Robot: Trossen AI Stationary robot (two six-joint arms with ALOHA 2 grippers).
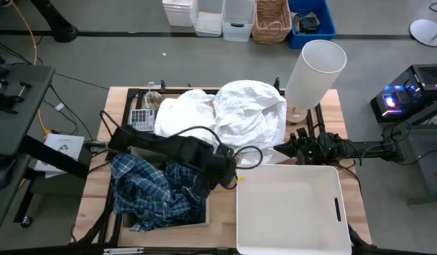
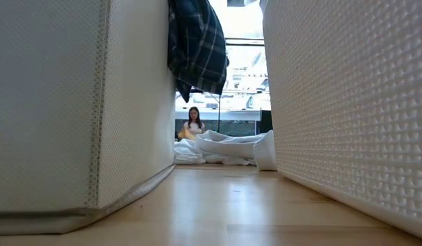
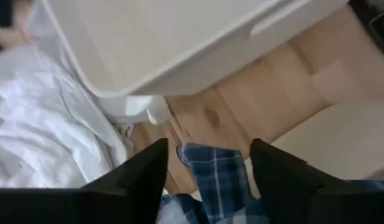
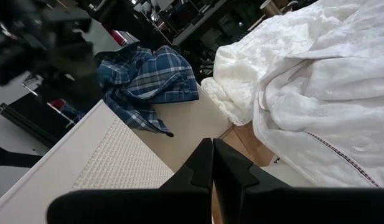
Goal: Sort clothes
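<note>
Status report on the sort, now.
Left gripper open above the plaid shirt, over the left bin. Right gripper shut, empty, beside the white clothes. White bin empty.

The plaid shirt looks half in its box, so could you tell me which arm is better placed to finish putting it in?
Probably the left. The left gripper hangs open right over the plaid shirt, with plaid cloth between its fingers. The right gripper sits shut beside the white bin, farther off.

Even bright light; left wrist view blurred, soft shadows.
</note>
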